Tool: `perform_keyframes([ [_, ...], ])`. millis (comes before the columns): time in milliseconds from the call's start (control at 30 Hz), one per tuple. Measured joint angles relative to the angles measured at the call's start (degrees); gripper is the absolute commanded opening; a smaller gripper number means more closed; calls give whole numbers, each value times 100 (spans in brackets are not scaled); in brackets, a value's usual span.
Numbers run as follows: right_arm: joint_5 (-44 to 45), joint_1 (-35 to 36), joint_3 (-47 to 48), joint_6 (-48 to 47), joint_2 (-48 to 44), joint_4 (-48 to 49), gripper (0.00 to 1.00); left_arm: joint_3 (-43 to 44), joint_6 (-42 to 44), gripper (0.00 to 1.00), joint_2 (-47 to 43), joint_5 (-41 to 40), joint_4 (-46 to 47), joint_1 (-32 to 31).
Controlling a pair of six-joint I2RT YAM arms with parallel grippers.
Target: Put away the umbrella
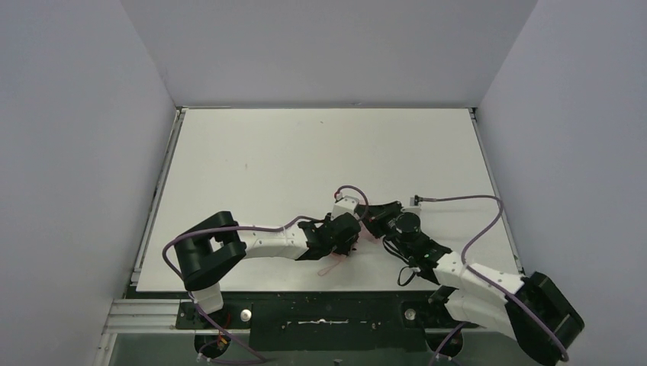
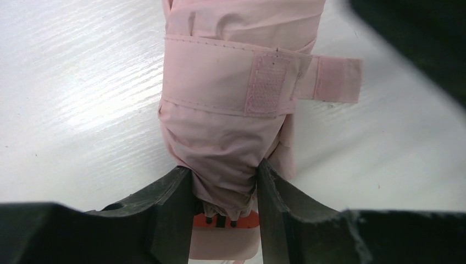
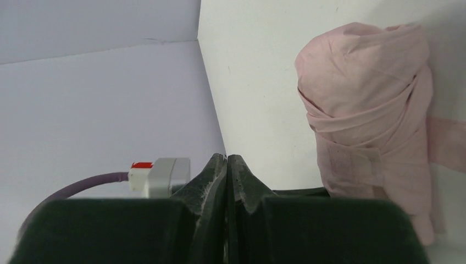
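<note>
Umbrella [image 2: 236,110] lay folded on the tabletop [image 2: 82,110], strap [image 2: 220,82] not fastened round it, towards the 6 o'clock edge between my two arms. My left gripper [image 2: 224,171] was clamped on its near end, so the long axis ran straight out from the jaws towards 12 in the left wrist view. My right gripper [image 3: 226,162] was closed on nothing, with the bundle just beside it at 2 o'clock. I judged the left arm should carry it.

A white, faintly wood-grained surface [image 1: 252,152] is boxed in on three sides by plain pale grey walls [image 1: 76,152], an aluminium rail [image 1: 141,314] along its near edge.
</note>
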Motion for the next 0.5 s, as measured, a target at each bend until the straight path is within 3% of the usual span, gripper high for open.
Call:
perform_keyframes([
  [133,439,-22,466,-734,-1585,-2529,20,-11,4,0,-7,0,11,-2],
  [267,903,-109,1292,-1646,-2238,-4658,46,-4,20,0,-4,2,13,-2],
  [367,977,-247,1766,-2315,-2201,-5899,51,37,33,0,11,2,-4,-2],
  [500,691,-358,1906,-2874,-1569,-6721,51,63,46,0,24,4,-44,-4],
])
